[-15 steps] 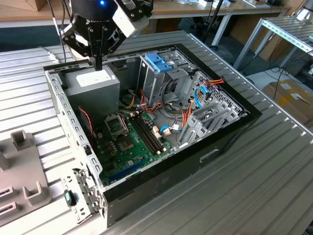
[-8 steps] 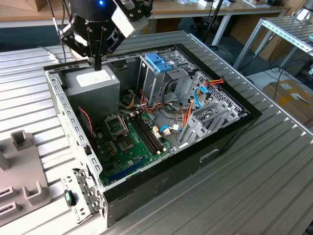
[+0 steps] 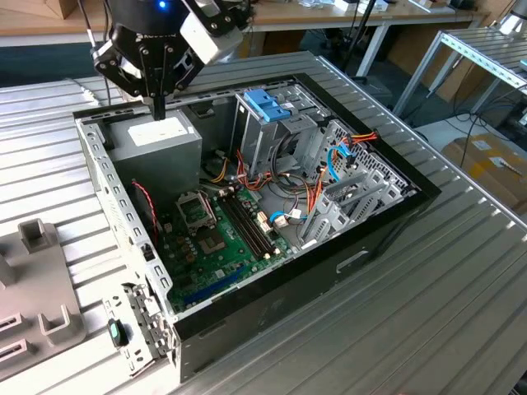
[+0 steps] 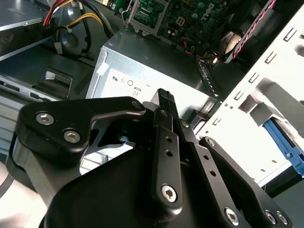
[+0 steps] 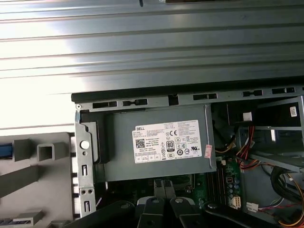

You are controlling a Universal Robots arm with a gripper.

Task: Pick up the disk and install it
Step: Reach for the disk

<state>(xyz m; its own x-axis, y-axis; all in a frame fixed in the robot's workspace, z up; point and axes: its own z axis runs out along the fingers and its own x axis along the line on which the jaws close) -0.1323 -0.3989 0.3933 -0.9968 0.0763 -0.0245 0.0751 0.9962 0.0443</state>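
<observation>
So the hand (image 3: 158, 105) is clenched on nothing, hovering over the power supply (image 3: 160, 144). The disk (image 4: 285, 145), only its blue edge visible, sits past the case wall (image 4: 266, 95), well apart.

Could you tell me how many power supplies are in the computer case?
1: the grey power supply in a corner of the case, beneath the gripper. More could be hidden.

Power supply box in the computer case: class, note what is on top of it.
A white label lies flat on the grey power supply, and the hand hangs over it, shut. Anything beneath the box is hidden by its body.
</observation>
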